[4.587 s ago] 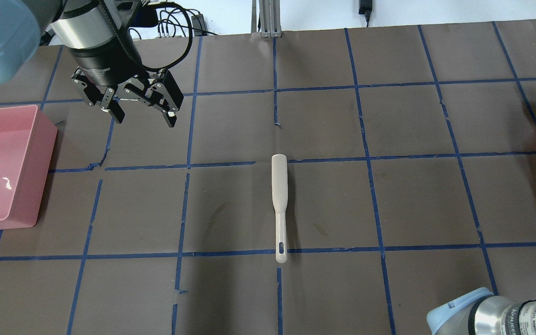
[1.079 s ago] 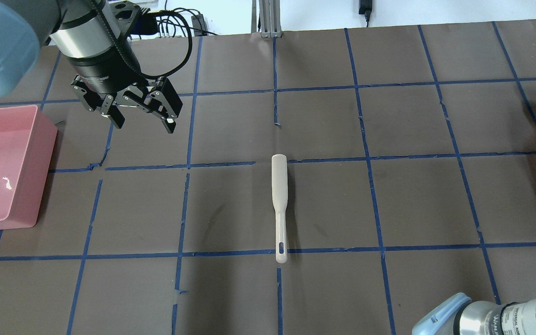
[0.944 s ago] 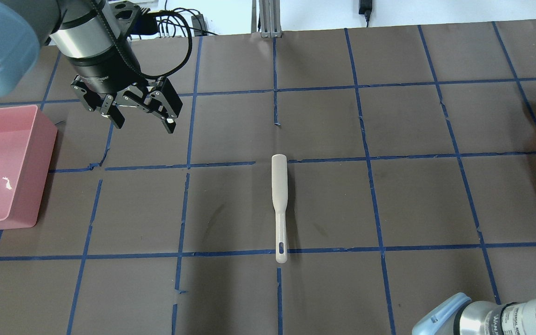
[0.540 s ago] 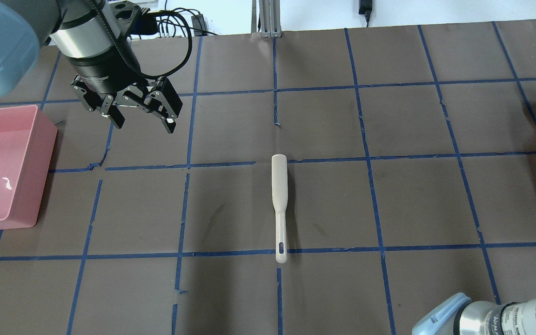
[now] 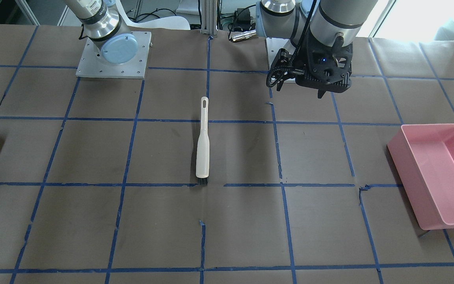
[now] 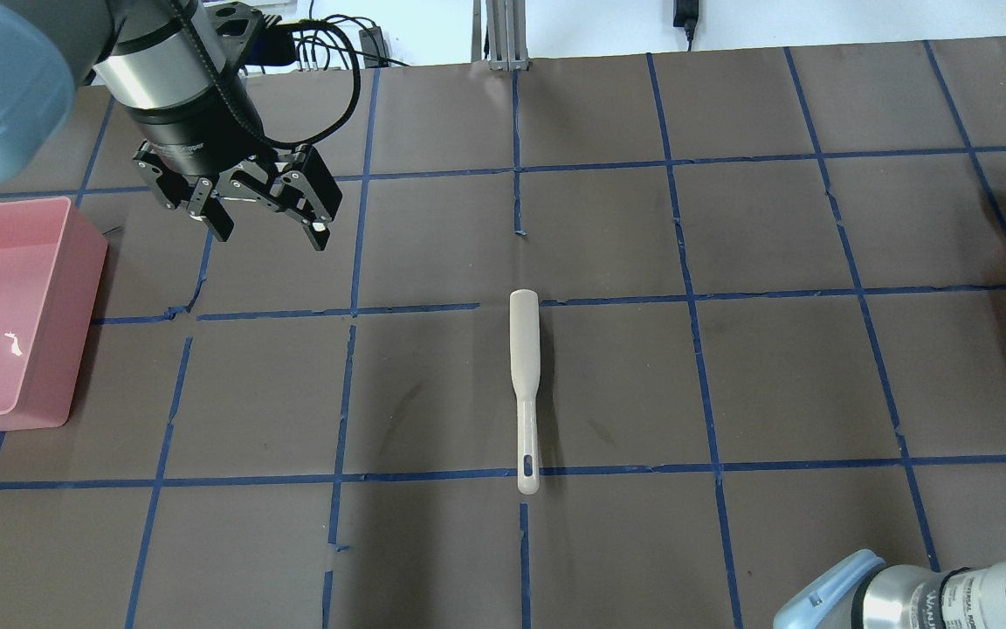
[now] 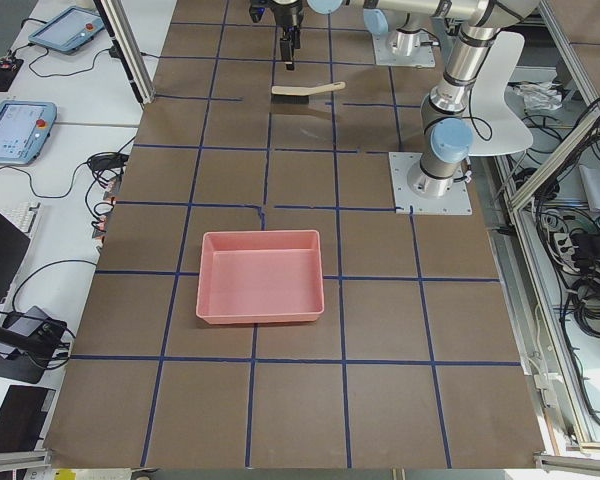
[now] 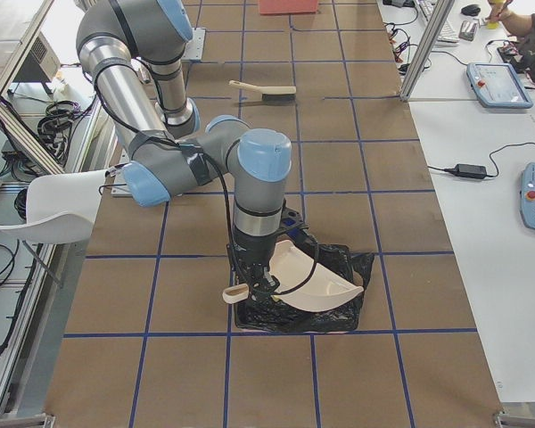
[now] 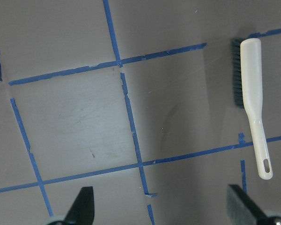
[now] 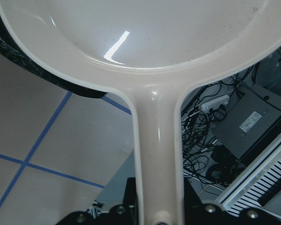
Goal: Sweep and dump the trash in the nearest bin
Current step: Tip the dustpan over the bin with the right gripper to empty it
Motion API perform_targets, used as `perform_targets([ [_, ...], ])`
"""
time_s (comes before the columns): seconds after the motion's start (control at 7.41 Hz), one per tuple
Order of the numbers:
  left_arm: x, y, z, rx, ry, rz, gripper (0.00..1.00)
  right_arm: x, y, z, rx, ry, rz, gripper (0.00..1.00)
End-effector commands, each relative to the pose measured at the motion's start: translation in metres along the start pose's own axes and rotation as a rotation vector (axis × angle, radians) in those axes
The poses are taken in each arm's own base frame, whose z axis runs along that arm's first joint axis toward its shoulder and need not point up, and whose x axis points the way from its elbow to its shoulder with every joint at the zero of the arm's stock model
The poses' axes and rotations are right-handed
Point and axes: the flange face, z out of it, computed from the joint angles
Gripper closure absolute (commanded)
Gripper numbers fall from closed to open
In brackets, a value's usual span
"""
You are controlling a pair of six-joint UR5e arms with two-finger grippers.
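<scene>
Trash shows nowhere; I judge it already dumped. My right gripper [image 10: 158,211] pinches the dustpan [image 8: 312,276] by its handle, pan bare, directly above the black-lined bin [image 8: 339,316]. My left gripper [image 6: 272,234], spread and empty, hangs far from the dustpan, beyond the brush [image 6: 525,384].

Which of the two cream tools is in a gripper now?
The dustpan: the right gripper holds its handle. The brush lies free on the table.
</scene>
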Motion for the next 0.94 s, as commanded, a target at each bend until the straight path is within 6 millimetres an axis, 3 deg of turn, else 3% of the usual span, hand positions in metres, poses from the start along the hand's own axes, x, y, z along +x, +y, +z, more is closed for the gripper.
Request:
perform_targets([
  [0.0, 0.0, 0.0, 0.0, 0.0, 0.0, -0.001, 0.0, -0.024, -0.008, -0.015, 0.081, -0.113, 0.145, 0.94],
  [0.13, 0.001, 0.0, 0.0, 0.0, 0.0, 0.0, 0.0, -0.04, -0.013, -0.026, 0.133, -0.145, 0.209, 0.94],
  [0.4, 0.001, 0.0, 0.0, 0.0, 0.0, 0.0, 0.0, -0.069, -0.048, -0.039, 0.229, -0.221, 0.258, 0.94],
  [0.54, 0.002, 0.001, 0.0, 0.0, 0.0, 0.002, 0.0, -0.088, -0.068, -0.046, 0.265, -0.321, 0.334, 0.94],
  [0.81, 0.001, 0.001, -0.001, 0.001, 0.0, 0.0, 0.0, -0.118, -0.128, -0.054, 0.285, -0.411, 0.355, 0.94],
])
